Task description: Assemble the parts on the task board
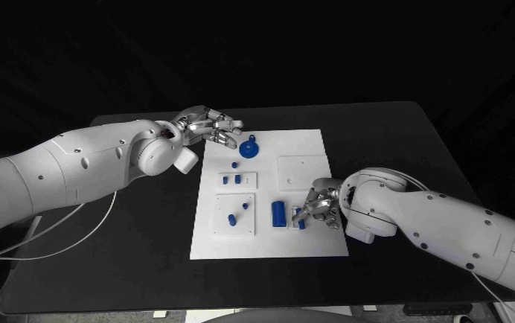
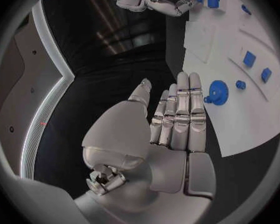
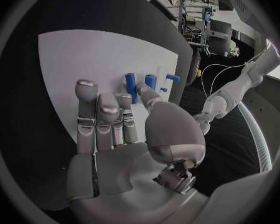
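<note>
At the left we see the robot's white left arm [image 1: 75, 170] reaching over the black table [image 1: 140, 256], ending at the far left corner of the white rectangular task board [image 1: 295, 144]. Its silver left hand [image 1: 209, 127] holds nothing: in the left wrist view the fingers [image 2: 180, 114] lie straight and side by side, thumb set apart, hovering over the table just beside the board edge. Just right of this hand a round blue disc part with a small knob [image 1: 249, 148] rests on the board, near the fingertips but apart from them. Further along, two small blue blocks [image 1: 230, 179] sit in a raised white panel, and a blue peg [image 1: 232, 219] lies lower down. A blue upright cylinder [image 1: 279, 213] stands near the board's near edge. Just right of it, the silver right hand [image 1: 320, 210] hangs over the board, fingers curled with its thumb near a short blue piece [image 1: 301, 222]; we cannot tell whether it pinches it.
</note>
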Robot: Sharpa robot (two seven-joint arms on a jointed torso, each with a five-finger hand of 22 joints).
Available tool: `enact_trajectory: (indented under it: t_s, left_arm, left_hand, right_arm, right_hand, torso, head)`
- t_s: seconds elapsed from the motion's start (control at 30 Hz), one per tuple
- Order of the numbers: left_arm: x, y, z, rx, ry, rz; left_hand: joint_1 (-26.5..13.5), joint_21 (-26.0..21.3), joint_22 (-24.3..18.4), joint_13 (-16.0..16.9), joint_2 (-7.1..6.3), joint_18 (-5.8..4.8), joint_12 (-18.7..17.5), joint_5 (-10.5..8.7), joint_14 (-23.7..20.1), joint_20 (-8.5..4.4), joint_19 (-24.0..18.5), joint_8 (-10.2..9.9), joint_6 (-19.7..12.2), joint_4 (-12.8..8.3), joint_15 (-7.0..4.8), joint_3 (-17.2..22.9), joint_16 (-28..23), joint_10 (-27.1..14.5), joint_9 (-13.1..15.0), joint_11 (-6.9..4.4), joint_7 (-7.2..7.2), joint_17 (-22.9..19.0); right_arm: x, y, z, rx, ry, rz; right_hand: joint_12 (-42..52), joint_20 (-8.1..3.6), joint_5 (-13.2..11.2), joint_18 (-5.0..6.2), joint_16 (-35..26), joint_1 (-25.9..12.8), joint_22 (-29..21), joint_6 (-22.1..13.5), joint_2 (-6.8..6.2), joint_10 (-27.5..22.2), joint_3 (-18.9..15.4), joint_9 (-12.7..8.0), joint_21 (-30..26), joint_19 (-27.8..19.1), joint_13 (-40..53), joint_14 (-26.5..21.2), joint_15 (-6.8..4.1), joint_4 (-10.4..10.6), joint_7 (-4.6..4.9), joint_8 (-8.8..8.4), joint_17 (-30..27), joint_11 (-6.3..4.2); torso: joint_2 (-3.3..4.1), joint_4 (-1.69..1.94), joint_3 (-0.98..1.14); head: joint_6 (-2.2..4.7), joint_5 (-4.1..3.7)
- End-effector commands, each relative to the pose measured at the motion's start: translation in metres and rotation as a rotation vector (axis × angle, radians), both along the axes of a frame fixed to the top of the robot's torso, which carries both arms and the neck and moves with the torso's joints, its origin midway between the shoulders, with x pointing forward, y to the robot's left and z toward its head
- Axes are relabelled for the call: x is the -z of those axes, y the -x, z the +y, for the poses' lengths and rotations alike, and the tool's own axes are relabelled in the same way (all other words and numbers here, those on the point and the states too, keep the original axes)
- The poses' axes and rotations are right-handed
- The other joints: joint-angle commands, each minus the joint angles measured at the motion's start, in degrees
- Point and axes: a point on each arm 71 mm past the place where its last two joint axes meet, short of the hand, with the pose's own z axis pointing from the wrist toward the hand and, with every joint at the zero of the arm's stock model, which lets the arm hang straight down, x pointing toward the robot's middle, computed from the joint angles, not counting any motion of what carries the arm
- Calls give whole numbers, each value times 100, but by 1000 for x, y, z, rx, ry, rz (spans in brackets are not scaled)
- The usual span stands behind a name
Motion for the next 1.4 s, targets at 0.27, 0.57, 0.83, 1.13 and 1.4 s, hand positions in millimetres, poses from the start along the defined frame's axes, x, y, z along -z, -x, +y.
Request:
enact_trajectory:
  t_s: [0.27, 0.57, 0.83, 1.13, 1.4]
  left_arm:
    - [0, 1, -3, 27, 1, 7]
    - [0, 1, -3, 27, 0, 8]
    - [0, 1, -3, 29, -3, 12]
    - [1, 1, -3, 29, -6, 15]
    - [1, 1, -2, 29, -7, 16]
  left_hand:
    - [-48, 38, 3, 6, 24, -106, -15, 10, 4, 17, 40, 36, -36, 21, 25, -7, 28, -44, 6, 0, 15, 7]
    - [-48, 38, 3, 6, 24, -106, -15, 10, 4, 17, 40, 36, -36, 21, 25, -7, 28, -44, 6, 0, 15, 7]
    - [-48, 38, 3, 6, 24, -106, -15, 10, 4, 17, 40, 36, -36, 21, 25, -7, 28, -44, 6, 0, 15, 7]
    - [-48, 38, 3, 6, 24, -106, -15, 10, 4, 17, 40, 36, -36, 21, 25, -7, 28, -44, 6, 0, 15, 7]
    - [-34, 33, 2, 6, 19, -106, -15, 12, 0, 19, 41, 37, -45, 37, 26, -20, 33, -49, 6, 1, 17, 10]
  right_arm:
    - [3, 0, -2, 15, 25, 11]
    - [0, -2, 0, 22, 14, -29]
    - [-1, -2, 1, 18, 8, -45]
    - [-2, -2, 3, 12, -1, -50]
    - [-1, -1, 4, 2, -2, -43]
  right_hand:
    - [-24, -33, -41, -62, -13, -93, 8, 17, -49, 10, -30, -9, -29, 264, 8, -5, -46, 70, 25, -1, 5, 1]
    - [-30, -38, -21, -52, -19, -32, 15, 8, -164, -2, -126, -28, -49, 268, 14, -4, -51, 201, 34, -2, 14, 4]
    - [-30, -37, -59, -51, -27, -56, 15, 12, -204, -3, -133, -31, -49, 267, 15, -5, -50, 228, 35, -2, 10, 6]
    - [-25, -36, -87, -46, -38, -28, 15, 14, -254, -3, -123, -39, -61, 266, 18, -6, -51, 294, 36, -1, 8, 7]
    - [-44, -34, -120, -44, -49, -74, 8, 7, -336, -16, -186, -43, -81, 266, 2, -7, -47, 392, 44, -1, 6, 14]
  torso:
    - [-1, 2, 1]
    - [1, -2, 5]
    - [0, -3, 6]
    - [3, -7, 12]
    - [3, -8, 11]
  head:
    - [-11, 42]
    - [-25, 83]
    - [-48, 104]
    - [-41, 117]
    - [-45, 110]
